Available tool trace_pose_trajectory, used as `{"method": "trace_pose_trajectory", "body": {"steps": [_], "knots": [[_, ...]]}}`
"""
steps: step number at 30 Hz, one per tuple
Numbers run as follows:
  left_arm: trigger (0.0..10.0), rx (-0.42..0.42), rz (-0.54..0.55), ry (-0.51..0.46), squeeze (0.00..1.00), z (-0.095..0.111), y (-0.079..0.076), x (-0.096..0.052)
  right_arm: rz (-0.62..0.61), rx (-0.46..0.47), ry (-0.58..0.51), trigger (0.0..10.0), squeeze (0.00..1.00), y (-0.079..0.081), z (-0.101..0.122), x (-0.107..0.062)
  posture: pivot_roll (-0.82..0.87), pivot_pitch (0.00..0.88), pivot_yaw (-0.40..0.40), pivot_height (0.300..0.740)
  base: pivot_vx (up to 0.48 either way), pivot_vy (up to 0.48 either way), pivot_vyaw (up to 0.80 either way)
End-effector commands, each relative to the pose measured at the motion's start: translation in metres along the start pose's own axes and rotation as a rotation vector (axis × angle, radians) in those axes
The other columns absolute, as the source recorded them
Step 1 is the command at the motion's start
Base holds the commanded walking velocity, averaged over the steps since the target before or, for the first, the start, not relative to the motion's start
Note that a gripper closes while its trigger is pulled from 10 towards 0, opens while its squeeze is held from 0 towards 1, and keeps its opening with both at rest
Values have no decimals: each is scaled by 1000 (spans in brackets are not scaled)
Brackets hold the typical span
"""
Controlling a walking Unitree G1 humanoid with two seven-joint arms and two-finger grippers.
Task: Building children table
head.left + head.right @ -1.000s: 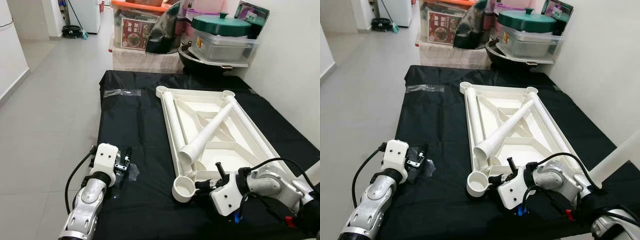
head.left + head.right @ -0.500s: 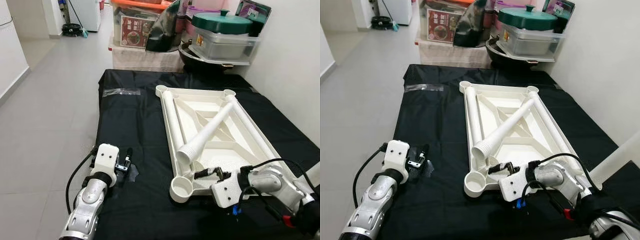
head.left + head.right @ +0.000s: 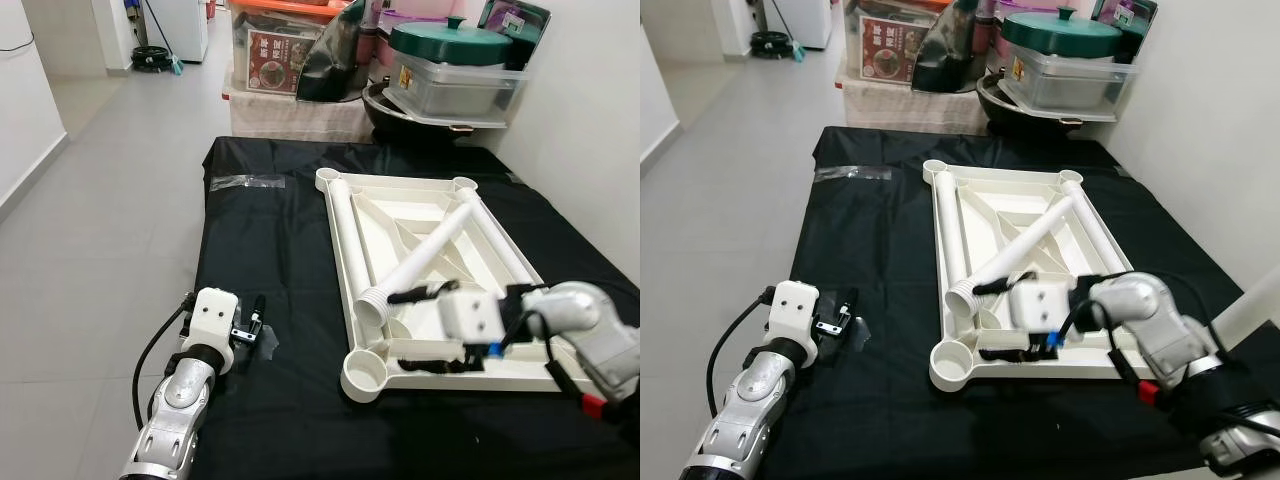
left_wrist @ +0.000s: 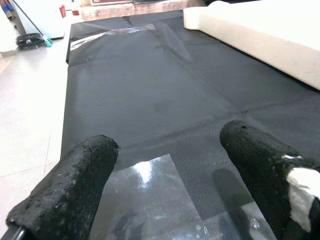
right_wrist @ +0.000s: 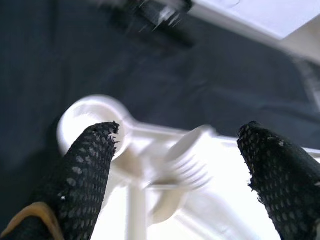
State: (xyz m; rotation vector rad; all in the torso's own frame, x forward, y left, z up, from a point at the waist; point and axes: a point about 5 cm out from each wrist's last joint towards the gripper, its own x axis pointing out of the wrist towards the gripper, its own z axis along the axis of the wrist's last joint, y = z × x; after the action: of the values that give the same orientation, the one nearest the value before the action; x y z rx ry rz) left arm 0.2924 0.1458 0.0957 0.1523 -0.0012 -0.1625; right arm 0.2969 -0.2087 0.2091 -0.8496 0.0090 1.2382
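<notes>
Surface: a black cloth (image 3: 270, 270) is spread flat over a table, and all the parts are laid on it.
Child's table top: the white plastic table top (image 3: 420, 215) is laid upside down on the right half of the cloth, ribs facing up, with round leg sockets at its corners; the near-left socket (image 3: 364, 374) is seen as an open cup.
Loose leg: one white tube leg (image 3: 425, 258) is laid diagonally across the underside, its flared end toward the near left, just beside the right end effector.
Edge legs: a further white tube (image 3: 345, 240) is laid along the left edge of the table top, and another along the right edge.
Right end effector (image 3: 433, 330): it is held over the near end of the table top with its two black fingers spread wide apart and nothing gripped between them; in the right wrist view the corner socket (image 5: 90, 125) and the flared leg end (image 5: 185, 160) are seen, blurred, between the fingers.
Left end effector (image 3: 254, 322): it is rested low on the near-left part of the cloth, fingers apart and empty, beside a piece of clear tape (image 4: 150, 200).
Far clutter: a green-lidded container (image 3: 455, 65) and boxes are stacked beyond the cloth.
</notes>
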Motion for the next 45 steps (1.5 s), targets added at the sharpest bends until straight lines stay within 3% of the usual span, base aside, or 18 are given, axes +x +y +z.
{"method": "trace_pose_trajectory", "body": {"steps": [1,2,3,4,5,6,7,8,9,11,14,16,18,25,28,37,41,45], "knots": [[10000,-8,-7,4,0,-2,-3,0,-99,47,-65,10000,1000,-10,6,5,-35,0,-114,740,0,0,0],[10000,-8,-7,4,0,-2,-3,0,-99,47,-65,10000,1000,-10,6,5,-35,0,-114,740,0,0,0],[10000,-18,-1,-6,0,-1,-2,-1,-219,99,-123,10000,835,-19,11,15,-33,0,-116,740,0,0,0],[10000,-18,-1,-6,0,-1,-2,-1,-219,99,-123,10000,835,-19,11,15,-33,0,-116,740,0,0,0],[10000,-22,0,-14,0,1,-2,-2,-360,194,-198,10000,0,-28,18,27,-25,0,-121,740,0,0,0],[10000,-22,0,-14,0,1,-2,-2,-360,194,-198,10000,0,-28,18,27,-25,0,-121,740,0,0,0],[10000,-30,3,-28,0,3,-1,-3,-503,311,-276,10000,0,-31,23,44,-12,0,-122,740,0,0,0],[10000,-30,3,-28,0,3,-1,-3,-503,311,-276,10000,0,-31,23,44,-12,0,-122,740,0,0,0],[10000,-35,4,-37,0,5,-1,-5,-582,397,-316,10000,0,-32,26,54,-12,0,-122,740,0,0,0],[10000,-35,4,-37,0,5,-1,-5,-582,397,-316,10000,0,-32,26,54,-12,0,-122,740,0,0,0],[10000,-43,-5,-70,0,12,0,-7,-711,674,-344,10000,0,-19,27,93,2,0,-119,740,0,0,0],[10000,-41,-6,-88,0,16,1,-7,-748,739,-349,10000,0,-16,30,102,4,0,-118,740,0,-139,0],[10000,-41,-6,-88,0,16,1,-7,-748,739,-349,10000,0,-16,30,102,4,0,-118,740,0,-277,0],[10000,-29,-10,-139,0,28,1,-7,-867,902,-347,10000,0,-19,32,110,11,0,-123,740,0,-423,0],[10000,-21,-14,-144,0,29,-1,-8,-956,980,-387,10000,0,-30,36,103,10,0,-122,740,0,-465,0],[10000,-22,-19,-140,0,28,-2,-8,-981,968,-407,10000,0,-46,48,95,7,0,-121,740,0,-260,0],[10000,-32,-2,-136,0,28,-1,-8,-950,1014,-355,10000,0,-46,44,98,6,0,-127,740,0,0,0],[10000,-30,46,-117,0,23,5,-11,-949,1178,-243,10000,0,-38,26,104,4,0,-130,740,0,0,0]]}}
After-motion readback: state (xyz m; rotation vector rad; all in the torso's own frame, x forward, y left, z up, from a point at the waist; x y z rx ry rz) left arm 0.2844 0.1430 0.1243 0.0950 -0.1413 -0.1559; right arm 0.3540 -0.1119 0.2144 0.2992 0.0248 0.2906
